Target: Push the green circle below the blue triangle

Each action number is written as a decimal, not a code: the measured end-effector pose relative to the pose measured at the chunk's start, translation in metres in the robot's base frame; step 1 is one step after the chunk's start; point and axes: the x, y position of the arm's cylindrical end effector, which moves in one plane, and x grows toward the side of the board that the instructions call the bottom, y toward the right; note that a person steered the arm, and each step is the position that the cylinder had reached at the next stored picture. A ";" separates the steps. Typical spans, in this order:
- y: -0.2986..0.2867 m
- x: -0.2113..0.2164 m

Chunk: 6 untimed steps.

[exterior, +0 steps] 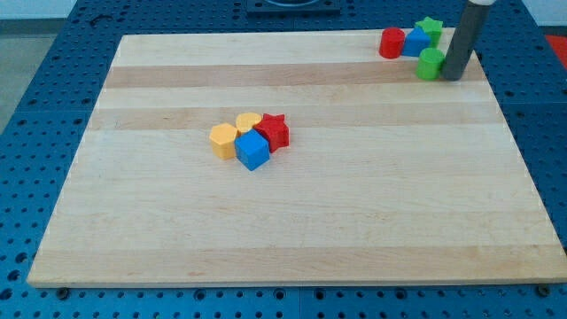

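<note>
Wooden board [292,230]: my tip [455,77] touches green circle [431,64]; red cylinder [392,42] beyond.

A pale wooden board [292,221] is seen from above at a slant, laid flat and filling most of the view. It is made of long planks joined side by side, the grain running from the view's left to the view's right. Beneath it a blue perforated surface [40,124] is shown — dotted with regular rows of small holes (visible on every side). Even, soft light is cast throughout.
</note>
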 end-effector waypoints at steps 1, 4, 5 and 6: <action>0.000 0.005; -0.030 0.017; -0.010 0.015; -0.011 0.003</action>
